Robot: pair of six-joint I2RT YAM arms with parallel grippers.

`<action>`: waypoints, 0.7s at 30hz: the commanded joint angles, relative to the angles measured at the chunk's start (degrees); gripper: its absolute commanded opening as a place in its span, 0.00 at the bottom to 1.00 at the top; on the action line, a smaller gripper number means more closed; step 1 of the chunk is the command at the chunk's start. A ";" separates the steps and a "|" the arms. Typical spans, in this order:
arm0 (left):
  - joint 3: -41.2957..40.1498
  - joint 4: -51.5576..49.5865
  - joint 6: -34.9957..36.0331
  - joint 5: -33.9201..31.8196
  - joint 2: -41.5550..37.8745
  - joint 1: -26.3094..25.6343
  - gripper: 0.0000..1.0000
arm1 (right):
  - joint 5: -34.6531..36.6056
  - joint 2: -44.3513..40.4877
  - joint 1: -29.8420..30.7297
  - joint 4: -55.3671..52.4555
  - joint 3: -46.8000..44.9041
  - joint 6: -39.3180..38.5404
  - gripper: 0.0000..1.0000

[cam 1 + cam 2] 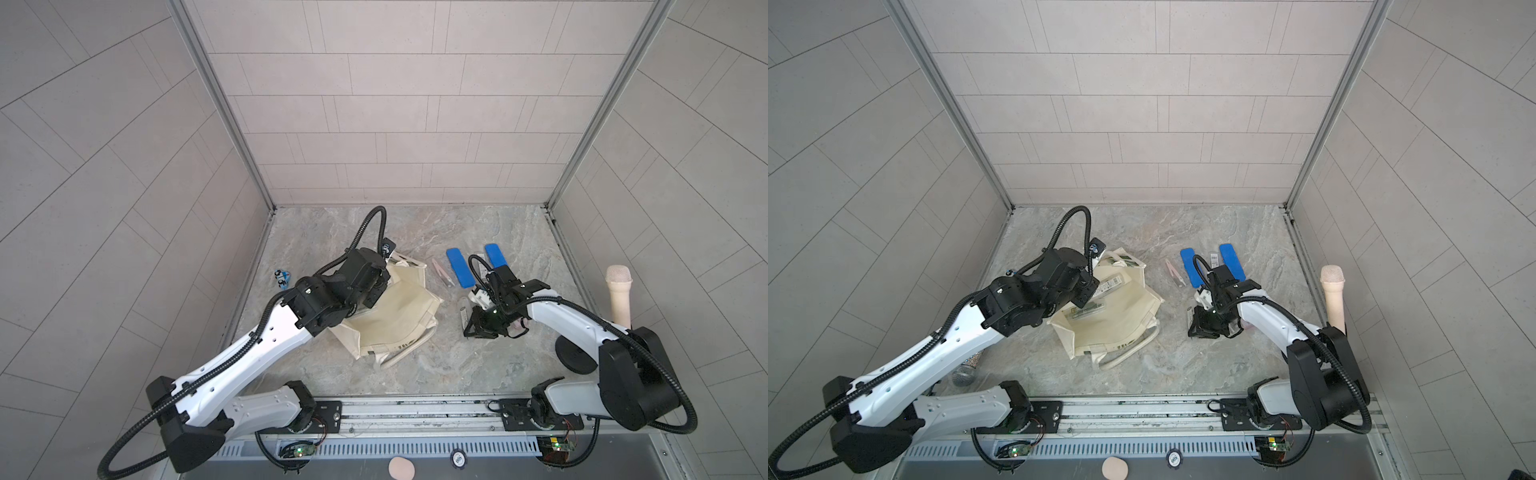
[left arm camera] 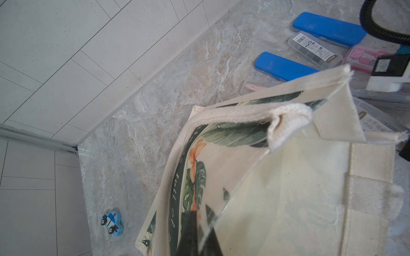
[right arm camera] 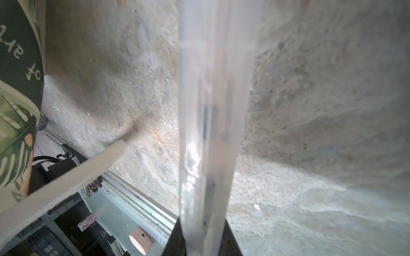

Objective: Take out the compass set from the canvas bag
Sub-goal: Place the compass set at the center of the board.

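Canvas bag [image 1: 399, 324] lies open at mid-frame in both top views, with labelled cases [image 1: 1109, 286] visible inside. Left gripper [image 1: 372, 300] is clenched on the bag's upper-left rim. Right gripper [image 3: 200, 240], right of centre, is clamped on a clear case [image 3: 208, 122] held edge-on, just below two blue cases [image 1: 460, 268].

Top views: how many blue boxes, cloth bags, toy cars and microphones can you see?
Blue oblong plastic cases: 2
Cream canvas bag with a green leaf print: 1
Small blue toy police car: 1
Microphones: 2, a beige foam-headed microphone and a silver mesh-headed microphone, partly hidden
Total: 6
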 commanded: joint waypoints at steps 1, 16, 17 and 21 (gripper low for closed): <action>1.02 1.05 -0.11 -0.20 -0.35 0.22 0.00 | 2.52 4.49 -0.10 -3.88 2.76 -6.05 0.11; 0.88 0.92 -0.37 0.53 -0.96 0.26 0.00 | 11.27 14.43 -1.31 -5.75 8.59 -9.32 0.31; 0.85 0.93 -0.42 0.47 -0.96 0.24 0.00 | 11.62 14.55 -1.56 -5.75 8.72 -9.27 0.34; 0.84 0.94 -0.31 0.48 -1.06 0.24 0.00 | 13.14 14.30 -2.29 -5.93 8.99 -9.33 0.39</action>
